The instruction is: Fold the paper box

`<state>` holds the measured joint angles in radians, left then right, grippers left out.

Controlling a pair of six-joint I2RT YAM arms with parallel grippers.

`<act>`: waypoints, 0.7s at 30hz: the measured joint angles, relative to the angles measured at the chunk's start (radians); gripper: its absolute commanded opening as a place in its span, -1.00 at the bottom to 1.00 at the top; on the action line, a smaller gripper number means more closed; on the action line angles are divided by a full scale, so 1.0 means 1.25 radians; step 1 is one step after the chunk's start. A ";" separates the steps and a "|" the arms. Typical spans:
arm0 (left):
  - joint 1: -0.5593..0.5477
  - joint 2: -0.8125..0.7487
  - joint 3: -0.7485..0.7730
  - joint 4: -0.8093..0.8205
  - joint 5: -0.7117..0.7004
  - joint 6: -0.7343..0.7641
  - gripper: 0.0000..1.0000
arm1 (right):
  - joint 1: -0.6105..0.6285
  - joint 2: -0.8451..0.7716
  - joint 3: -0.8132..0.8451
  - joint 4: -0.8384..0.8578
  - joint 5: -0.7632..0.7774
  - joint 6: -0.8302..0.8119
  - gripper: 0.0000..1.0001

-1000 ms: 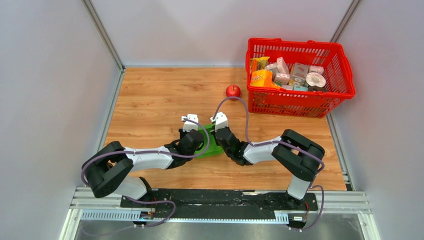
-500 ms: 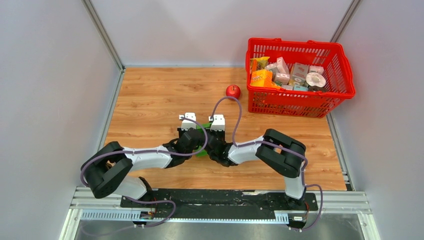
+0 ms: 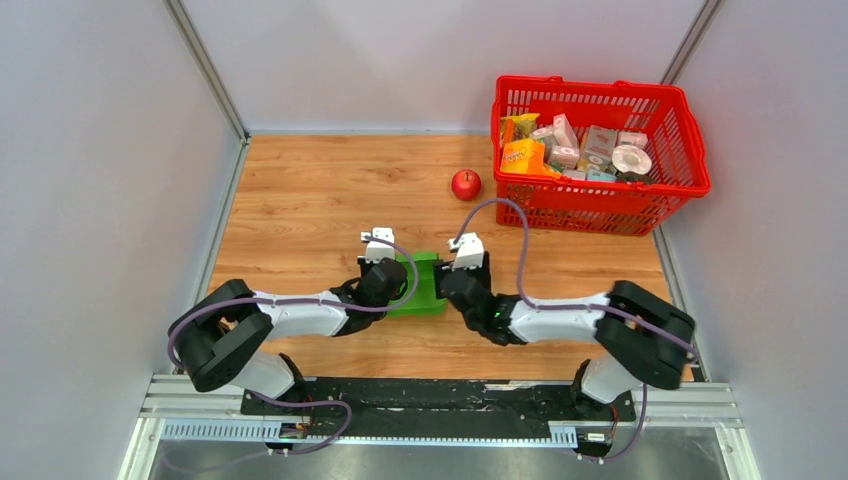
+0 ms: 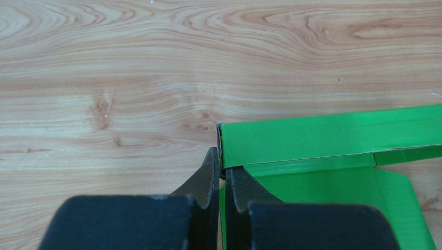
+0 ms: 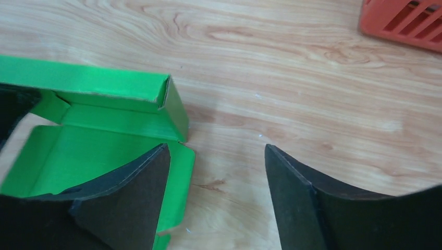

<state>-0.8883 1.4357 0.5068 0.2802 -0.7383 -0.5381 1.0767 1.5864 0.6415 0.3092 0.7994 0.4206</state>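
Note:
The bright green paper box (image 3: 422,284) lies on the wooden table between my two grippers, its far wall standing up and its floor open toward me. My left gripper (image 3: 393,287) is shut on the box's left wall; in the left wrist view the fingertips (image 4: 223,166) pinch the thin green edge at the corner of the paper box (image 4: 323,135). My right gripper (image 3: 455,285) stands open at the box's right side. In the right wrist view its jaws (image 5: 216,151) span bare wood, the left finger (image 5: 140,182) over the side flap of the paper box (image 5: 104,114).
A red apple (image 3: 465,184) sits on the table behind the box. A red basket (image 3: 690,150) with several small printed packages (image 3: 580,150) stands at the back right; its corner (image 5: 401,21) shows in the right wrist view. Grey walls enclose the table.
My right gripper has opened, let go of the box and drawn back to the right, its elbow swinging outward. The left gripper keeps its grip in place.

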 measured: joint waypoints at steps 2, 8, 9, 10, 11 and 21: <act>0.002 0.000 0.002 -0.003 0.000 -0.003 -1.00 | -0.031 -0.090 -0.020 -0.052 -0.068 0.009 0.61; 0.008 -0.002 0.004 -0.011 0.009 -0.011 -1.00 | -0.219 -0.208 0.004 -0.219 -0.387 0.107 0.59; 0.010 -0.003 0.005 -0.013 0.013 -0.012 -1.00 | -0.232 -0.208 0.004 -0.237 -0.432 0.130 0.58; 0.012 -0.005 0.006 -0.017 0.019 -0.012 -1.00 | -0.233 -0.207 0.004 -0.255 -0.474 0.155 0.58; 0.015 -0.006 0.008 -0.021 0.026 -0.011 -0.97 | -0.230 -0.204 0.000 -0.259 -0.521 0.188 0.57; 0.028 -0.015 0.014 -0.046 0.086 -0.007 -0.19 | -0.198 -0.091 -0.054 -0.132 -0.710 0.363 0.45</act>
<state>-0.8536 1.4170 0.5243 0.2222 -0.6308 -0.5465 0.8288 1.4727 0.5743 0.1444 -0.0879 0.8745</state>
